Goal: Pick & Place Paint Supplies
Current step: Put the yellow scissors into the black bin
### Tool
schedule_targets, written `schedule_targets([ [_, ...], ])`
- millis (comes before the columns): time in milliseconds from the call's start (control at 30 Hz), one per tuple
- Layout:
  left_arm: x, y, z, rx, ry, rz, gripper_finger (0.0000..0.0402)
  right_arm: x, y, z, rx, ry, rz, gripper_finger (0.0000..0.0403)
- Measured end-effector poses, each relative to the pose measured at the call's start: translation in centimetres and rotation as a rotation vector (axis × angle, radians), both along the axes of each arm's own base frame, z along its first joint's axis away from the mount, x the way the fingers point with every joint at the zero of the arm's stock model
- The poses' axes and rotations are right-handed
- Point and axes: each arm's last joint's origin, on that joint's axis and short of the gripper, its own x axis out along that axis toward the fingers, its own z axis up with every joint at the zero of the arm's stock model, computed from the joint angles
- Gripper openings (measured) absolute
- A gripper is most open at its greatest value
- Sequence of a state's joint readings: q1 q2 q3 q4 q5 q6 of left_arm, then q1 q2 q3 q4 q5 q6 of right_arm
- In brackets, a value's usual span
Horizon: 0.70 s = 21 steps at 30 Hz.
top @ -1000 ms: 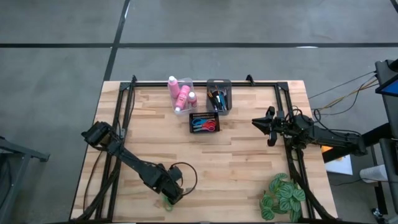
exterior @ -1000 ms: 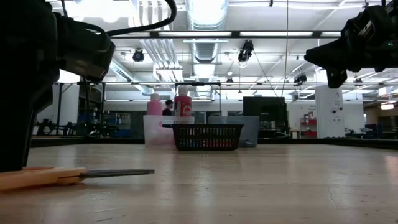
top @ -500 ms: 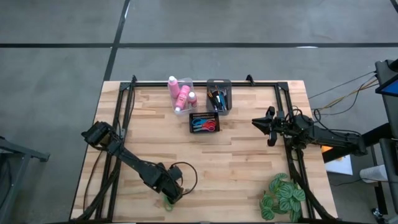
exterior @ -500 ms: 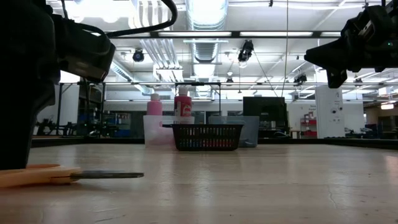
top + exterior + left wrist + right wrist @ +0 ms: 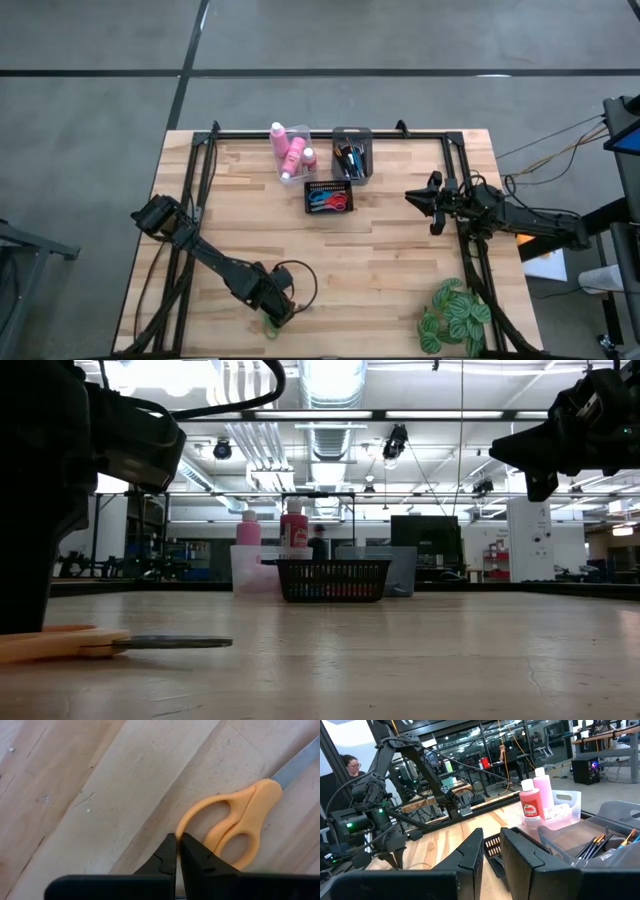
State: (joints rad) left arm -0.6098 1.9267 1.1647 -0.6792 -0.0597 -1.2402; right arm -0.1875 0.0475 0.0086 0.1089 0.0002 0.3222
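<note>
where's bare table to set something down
Free: the middle boards between the black basket and the plant, and the left side beyond the left arm. Crowded: the far edge, with the bottle bin, brush bin and basket.

Scissors (image 5: 235, 827): smooth orange plastic handles, dull metal blade. Table (image 5: 100, 780): matt scratched wood planks.

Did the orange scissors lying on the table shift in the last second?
Yes. In the low view the scissors slid a little leftward, away from the black basket behind, as the left gripper closed on their handle.
</note>
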Motion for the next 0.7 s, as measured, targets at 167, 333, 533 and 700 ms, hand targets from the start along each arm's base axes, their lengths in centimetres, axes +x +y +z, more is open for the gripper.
schedule_targets([
  [167,0.0,0.2,0.6,-0.019,-0.011,0.066,0.0010,0.0,0.0,0.0,0.000,0.000,0.000,0.0065],
  [333,0.0,0.5,1.4,-0.036,-0.030,0.124,0.0010,0.0,0.0,0.0,0.000,0.000,0.000,0.0065],
  [533,0.3,1.1,2.2,-0.056,-0.053,0.177,0.0010,0.0,0.0,0.0,0.000,0.000,0.000,0.0065],
  [700,0.8,2.1,3.6,-0.088,-0.099,0.209,0.0010,0.0,0.0,0.0,0.000,0.000,0.000,0.0065],
])
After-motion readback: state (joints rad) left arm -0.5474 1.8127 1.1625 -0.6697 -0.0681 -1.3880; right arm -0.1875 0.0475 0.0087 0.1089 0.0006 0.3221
